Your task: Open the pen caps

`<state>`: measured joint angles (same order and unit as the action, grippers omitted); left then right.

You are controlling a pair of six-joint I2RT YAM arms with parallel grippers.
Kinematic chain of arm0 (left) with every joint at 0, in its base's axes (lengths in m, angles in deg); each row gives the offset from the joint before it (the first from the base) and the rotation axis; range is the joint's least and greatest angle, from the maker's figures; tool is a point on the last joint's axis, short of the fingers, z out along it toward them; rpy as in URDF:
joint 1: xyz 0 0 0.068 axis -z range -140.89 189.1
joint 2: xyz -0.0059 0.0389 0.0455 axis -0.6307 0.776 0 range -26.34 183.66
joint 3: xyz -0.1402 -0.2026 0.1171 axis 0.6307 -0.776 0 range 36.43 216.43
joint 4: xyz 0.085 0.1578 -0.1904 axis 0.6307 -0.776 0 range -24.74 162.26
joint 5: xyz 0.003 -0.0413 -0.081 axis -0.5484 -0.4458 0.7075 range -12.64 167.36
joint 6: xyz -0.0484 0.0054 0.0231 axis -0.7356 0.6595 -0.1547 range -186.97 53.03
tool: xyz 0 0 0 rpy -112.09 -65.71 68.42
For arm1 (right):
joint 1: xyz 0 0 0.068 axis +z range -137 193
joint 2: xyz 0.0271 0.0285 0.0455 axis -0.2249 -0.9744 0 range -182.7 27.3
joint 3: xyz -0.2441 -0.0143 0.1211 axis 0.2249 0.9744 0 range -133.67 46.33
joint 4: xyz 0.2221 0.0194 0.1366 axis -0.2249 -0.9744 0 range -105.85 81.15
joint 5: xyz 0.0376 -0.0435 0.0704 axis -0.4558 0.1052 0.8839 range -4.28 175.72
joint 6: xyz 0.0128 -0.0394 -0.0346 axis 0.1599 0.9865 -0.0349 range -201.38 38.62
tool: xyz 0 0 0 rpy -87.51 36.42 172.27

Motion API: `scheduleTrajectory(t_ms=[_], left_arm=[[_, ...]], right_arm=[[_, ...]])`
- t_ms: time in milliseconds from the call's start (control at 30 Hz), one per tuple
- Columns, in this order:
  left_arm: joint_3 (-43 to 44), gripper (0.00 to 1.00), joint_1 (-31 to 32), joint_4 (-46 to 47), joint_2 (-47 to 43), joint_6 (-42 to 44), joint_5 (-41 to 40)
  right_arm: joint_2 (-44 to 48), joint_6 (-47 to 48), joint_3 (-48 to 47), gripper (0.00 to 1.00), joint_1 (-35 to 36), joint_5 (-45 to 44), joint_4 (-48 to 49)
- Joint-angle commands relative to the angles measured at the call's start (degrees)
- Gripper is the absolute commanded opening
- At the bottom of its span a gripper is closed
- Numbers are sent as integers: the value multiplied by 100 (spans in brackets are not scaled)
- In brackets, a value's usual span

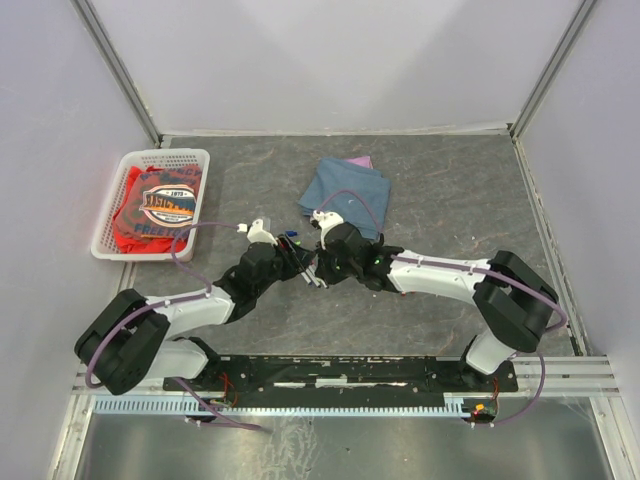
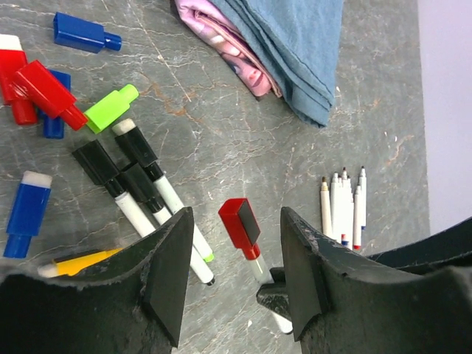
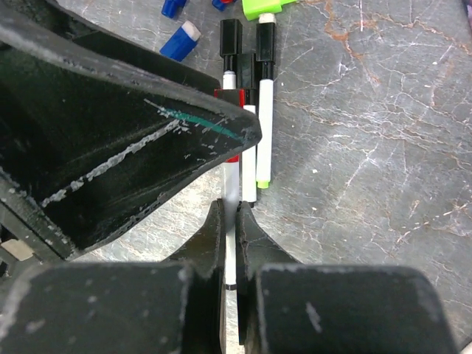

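My right gripper [image 3: 230, 212] is shut on the white barrel of a red-capped pen [image 3: 231, 184] and holds it low over the table. My left gripper [image 2: 234, 254] is open, its jaws on either side of that pen's red cap [image 2: 240, 221] without touching it. In the top view both grippers [image 1: 292, 262] [image 1: 318, 268] meet at the table's middle. Loose caps lie to the left: blue [image 2: 85, 33], red [image 2: 44, 92], green [image 2: 110, 109]. Black-capped pens [image 2: 136, 173] and a loose yellow cap [image 2: 81, 262] lie beside them.
A bundle of thin uncapped pens [image 2: 343, 206] lies to the right. A folded blue cloth [image 1: 345, 190] over a pink item [image 2: 228, 44] lies behind the grippers. A white basket [image 1: 105, 235] with a red garment stands at the far left.
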<state>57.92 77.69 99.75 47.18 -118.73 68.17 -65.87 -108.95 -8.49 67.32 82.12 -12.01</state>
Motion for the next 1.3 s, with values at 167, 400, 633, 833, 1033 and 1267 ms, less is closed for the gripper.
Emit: scheduleTrajectory(t_ms=[167,400,633,833,1033,1267], left_arm=[[-102,51,-155,806,84,-599,306],[-234,48,-252,1130,156,-867,553],[-383,41,-340,1470,214,-1132,749],[-409,35,-391,1514,186,-1181,813],[-440,16,-442,1554,163,-1154,895],[-511,3,-517,1694,125,-1120,1069]], right_arm=[[365,-125,143,1,26,365,542],[480,-143,244,1,31,378,675],[501,-135,270,1,22,395,709],[493,-93,240,1,21,411,670],[506,-71,252,1,12,387,643],[588,-209,321,8,-120,539,788]])
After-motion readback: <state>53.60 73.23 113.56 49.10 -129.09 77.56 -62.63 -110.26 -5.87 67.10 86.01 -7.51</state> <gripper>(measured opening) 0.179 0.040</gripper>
